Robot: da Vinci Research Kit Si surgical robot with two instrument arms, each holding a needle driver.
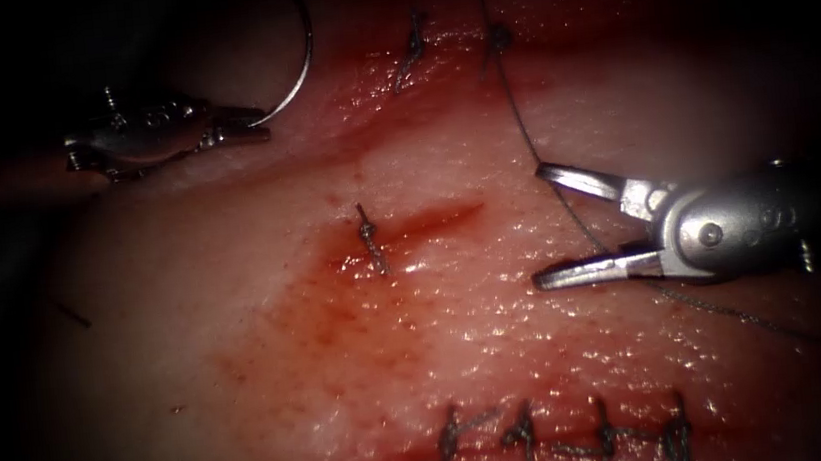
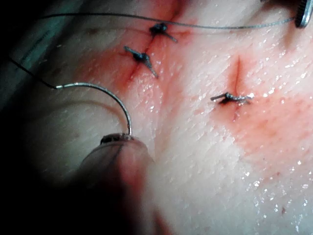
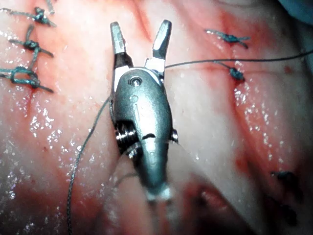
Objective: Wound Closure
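Observation:
My left tool (image 1: 255, 125) is at the upper left, left of the cuts, jaws shut on the curved needle (image 1: 302, 65) near one end of its curve. The needle arcs up free of the tissue (image 1: 244, 377). In the left wrist view the needle (image 2: 110, 93) rises from the left tool (image 2: 124, 138), and thread (image 2: 29, 73) leaves its free end. My right tool (image 1: 541, 226) hovers right of the short middle cut (image 1: 430, 221), jaws open and holding nothing. The thread (image 1: 521, 129) runs down from the upper cut and crosses between those open jaws. The right tool (image 3: 141, 32) has thread (image 3: 234, 61) passing behind it.
A knot (image 1: 368, 235) with cut ends sits on the middle cut amid red fluid. Several knots (image 1: 413, 44) (image 1: 497, 36) close the upper cut. Several stitches (image 1: 526, 435) line the lower cut. Thread (image 1: 740, 314) trails off under the right tool.

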